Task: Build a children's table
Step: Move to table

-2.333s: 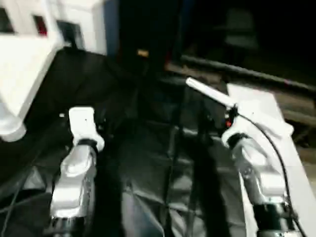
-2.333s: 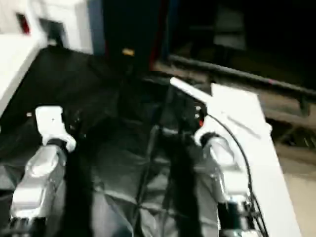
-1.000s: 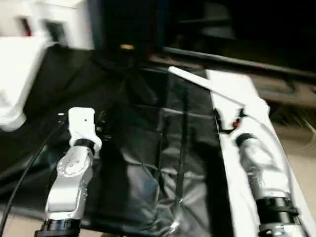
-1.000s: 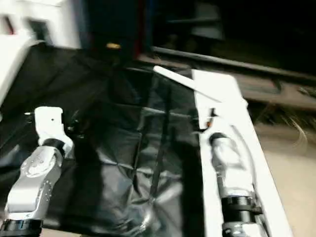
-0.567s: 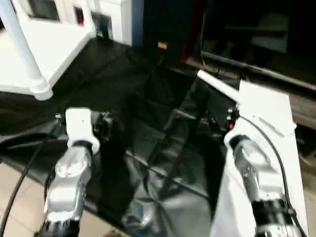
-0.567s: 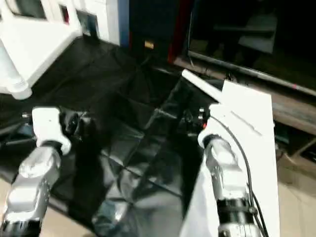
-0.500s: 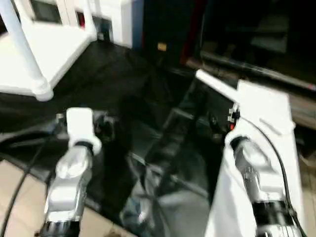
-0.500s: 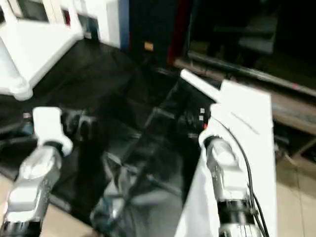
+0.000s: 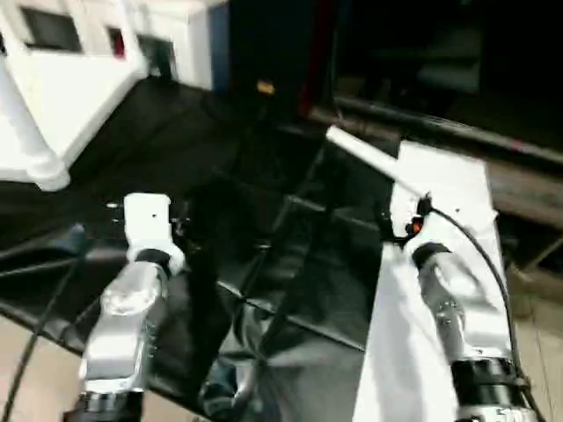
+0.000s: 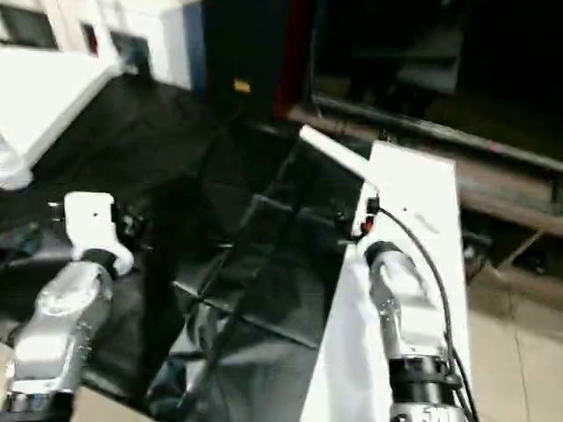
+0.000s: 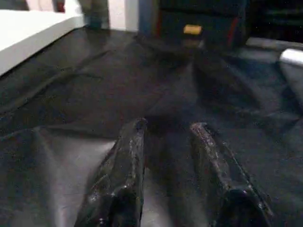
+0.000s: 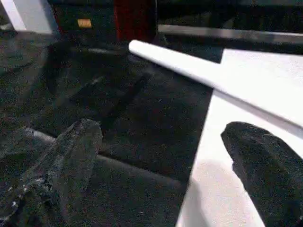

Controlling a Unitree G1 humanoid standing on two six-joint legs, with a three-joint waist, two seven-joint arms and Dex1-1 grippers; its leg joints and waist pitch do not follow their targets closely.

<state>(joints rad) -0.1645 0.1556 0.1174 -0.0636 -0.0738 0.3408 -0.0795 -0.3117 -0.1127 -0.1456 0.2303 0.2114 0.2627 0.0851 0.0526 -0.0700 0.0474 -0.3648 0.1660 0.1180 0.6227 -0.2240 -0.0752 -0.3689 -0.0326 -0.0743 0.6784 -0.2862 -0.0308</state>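
The children's table top (image 9: 62, 92) lies at the far left, a white leg rising from its round corner socket (image 9: 40, 176). Another white tapered leg (image 9: 365, 158) lies loose, slanting from the black sheet onto the flat white board; the right wrist view shows this leg (image 12: 189, 68) just ahead. My right gripper (image 12: 163, 130) is open wide and empty, one finger over the sheet, the other over the board's edge, short of the leg. My left gripper (image 11: 169, 126) hovers low over the sheet, its fingers apart with nothing between them, to the right of the table top (image 11: 28, 33).
A creased black sheet (image 9: 290, 264) covers the work surface. The flat white board (image 9: 449, 202) runs along the right under my right forearm. A dark cabinet with a yellow label (image 9: 264, 88) and a white unit (image 9: 176, 35) stand behind. Pale floor (image 9: 26, 387) shows at bottom left.
The whole picture has shifted because the camera moved. Both arms have moved and both grippers keep their openings. The loose leg lies where it was.
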